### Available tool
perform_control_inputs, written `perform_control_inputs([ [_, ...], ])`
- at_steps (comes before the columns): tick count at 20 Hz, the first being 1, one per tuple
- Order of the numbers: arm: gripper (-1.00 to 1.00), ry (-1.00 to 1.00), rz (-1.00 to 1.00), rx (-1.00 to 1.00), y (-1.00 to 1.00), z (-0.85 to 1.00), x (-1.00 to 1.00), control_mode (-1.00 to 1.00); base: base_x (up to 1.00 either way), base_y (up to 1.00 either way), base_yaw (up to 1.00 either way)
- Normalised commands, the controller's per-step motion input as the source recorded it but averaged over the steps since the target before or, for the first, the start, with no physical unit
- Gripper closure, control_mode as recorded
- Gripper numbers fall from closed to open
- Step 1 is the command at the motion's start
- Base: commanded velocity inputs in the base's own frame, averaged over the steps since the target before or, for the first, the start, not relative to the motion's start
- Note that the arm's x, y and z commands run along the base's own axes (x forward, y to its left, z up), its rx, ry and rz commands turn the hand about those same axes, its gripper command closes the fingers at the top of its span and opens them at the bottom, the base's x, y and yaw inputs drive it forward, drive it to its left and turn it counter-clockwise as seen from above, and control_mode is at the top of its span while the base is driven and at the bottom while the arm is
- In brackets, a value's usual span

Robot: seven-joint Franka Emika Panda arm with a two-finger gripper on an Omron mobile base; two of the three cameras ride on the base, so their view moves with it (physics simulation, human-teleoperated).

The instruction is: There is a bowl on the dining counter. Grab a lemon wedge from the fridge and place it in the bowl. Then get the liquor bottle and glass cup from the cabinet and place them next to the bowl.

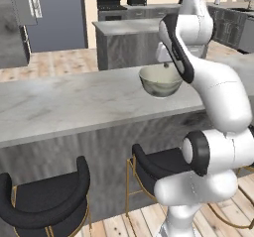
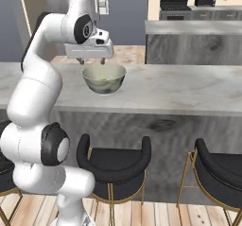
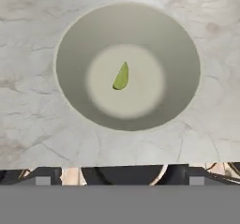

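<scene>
One lemon wedge (image 3: 121, 76) lies flat in bowl (image 3: 75, 45).

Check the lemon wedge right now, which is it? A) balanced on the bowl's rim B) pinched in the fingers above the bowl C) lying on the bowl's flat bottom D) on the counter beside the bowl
C: the hand view looks straight down on the lemon wedge lying loose on the flat bottom of the bowl, clear of its walls and of the dining counter.

Bright, even, flat rendered light, soft shadow under the counter (image 1: 74, 107) overhang, no glare, hand view slightly soft, bowl (image 3: 126, 31) inside gently shaded toward its rim
</scene>
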Motion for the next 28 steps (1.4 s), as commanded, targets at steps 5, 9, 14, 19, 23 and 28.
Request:
perform_control_inputs([
  [5, -1.00, -0.36, 0.00, 0.01, 0.00, 0.00, -1.00, -1.00, 0.00, 0.00, 0.00],
  [9, -1.00, -0.30, 0.00, 0.01, 0.00, 0.00, -1.00, -1.00, 0.00, 0.00, 0.00],
  [14, -1.00, -0.25, 0.00, 0.00, 0.00, -0.25, -0.99, -1.00, 0.00, 0.00, 0.00],
  [19, -1.00, -0.08, 0.00, 0.00, 0.00, -0.45, -0.52, -1.00, 0.00, 0.00, 0.00],
  [23, -1.00, -0.06, 0.01, 0.03, 0.00, -0.40, -0.25, -1.00, 0.00, 0.00, 0.00],
  [28, -1.00, -0.03, -0.01, 0.01, -0.10, -0.08, -0.24, -1.00, 0.00, 0.00, 0.00],
])
